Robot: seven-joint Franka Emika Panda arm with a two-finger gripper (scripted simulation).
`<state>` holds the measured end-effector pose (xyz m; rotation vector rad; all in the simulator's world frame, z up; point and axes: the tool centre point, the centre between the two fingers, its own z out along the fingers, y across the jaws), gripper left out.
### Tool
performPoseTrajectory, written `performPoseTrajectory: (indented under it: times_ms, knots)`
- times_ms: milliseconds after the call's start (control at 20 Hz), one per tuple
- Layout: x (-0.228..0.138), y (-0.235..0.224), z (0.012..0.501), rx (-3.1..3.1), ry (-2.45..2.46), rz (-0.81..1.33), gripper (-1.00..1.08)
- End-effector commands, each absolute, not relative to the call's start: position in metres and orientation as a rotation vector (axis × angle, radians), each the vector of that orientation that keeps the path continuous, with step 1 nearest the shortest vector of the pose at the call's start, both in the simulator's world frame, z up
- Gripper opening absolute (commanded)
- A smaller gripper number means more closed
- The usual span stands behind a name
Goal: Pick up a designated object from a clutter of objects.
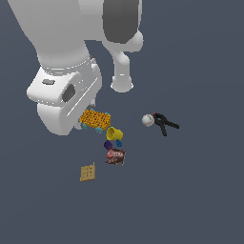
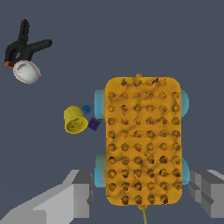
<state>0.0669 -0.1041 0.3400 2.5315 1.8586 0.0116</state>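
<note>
Straddled by the gripper (image 2: 142,197): orange wheeled block (image 2: 142,141), studded top up, one grey finger (image 2: 78,194) at each long side, both pressing on the nearer wheel pair. Claw spread wide, holding the block by its wheels. Block held up off the floor in the claw, its near end between the fingertips, light-blue wheels (image 2: 99,103) poking out at the flanks.

Judged light and rigid, a moulded toy. Studs likely to give some bite to a grip; wheels likely to roll or slip if pinched. Better hold: across the narrow width on the flat side walls between the wheel pairs, not on the wheels themselves. At present the fingers sit level with the nearer wheel pair.

Beyond the claw, just past the block's side: yellow cup (image 2: 75,119) tipped over, with a small blue piece (image 2: 86,109) and a purple cup (image 2: 94,124) touching or nearly so. Well apart: white ball (image 2: 26,71) against a black clamp (image 2: 22,44). Further off, only in the exterior view: brown packet (image 1: 115,156) and tan square cracker (image 1: 87,173).
</note>
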Motion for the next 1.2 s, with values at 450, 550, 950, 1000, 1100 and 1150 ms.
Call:
performPoseTrajectory:
  times_ms: [450, 550, 950, 1000, 1100, 1150]
  knots:
    - [0.095, -0.144, 0.400, 2.532, 1.858, 0.005, -1.00]
    - [0.099, -0.149, 0.408, 2.532, 1.858, 0.004, -1.00]
    - [0.110, -0.163, 0.429, 2.533, 1.859, 0.001, -1.00]
    - [0.111, -0.165, 0.430, 2.533, 1.859, 0.001, -1.00]
    - [0.112, -0.166, 0.433, 2.532, 1.859, 0.001, -1.00]
    - [0.113, -0.167, 0.434, 2.532, 1.859, 0.001, -1.00]
